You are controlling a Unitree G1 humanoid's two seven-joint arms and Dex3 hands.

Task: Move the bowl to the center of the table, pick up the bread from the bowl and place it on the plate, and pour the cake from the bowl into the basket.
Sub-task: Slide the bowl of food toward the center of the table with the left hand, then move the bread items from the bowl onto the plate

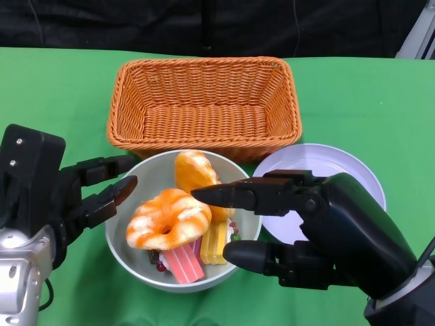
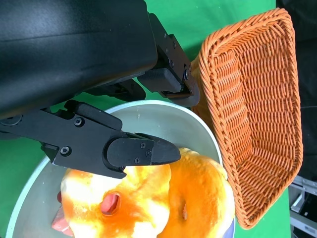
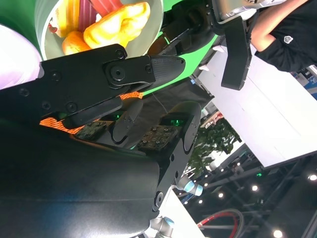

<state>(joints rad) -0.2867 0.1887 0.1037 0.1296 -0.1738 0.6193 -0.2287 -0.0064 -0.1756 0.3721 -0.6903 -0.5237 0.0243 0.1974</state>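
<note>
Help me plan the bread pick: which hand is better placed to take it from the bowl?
Probably the right hand: its fingers already reach over the bowl beside the bread, with the plate on its side. The left hand sits at the rim.

grey bowl (image 1: 129,252) holds glazed bread (image 1: 168,217), cake slices (image 1: 197,252) (pink, yellow) | wicker basket (image 1: 204,105) behind | white plate (image 1: 319,163) beside
</note>
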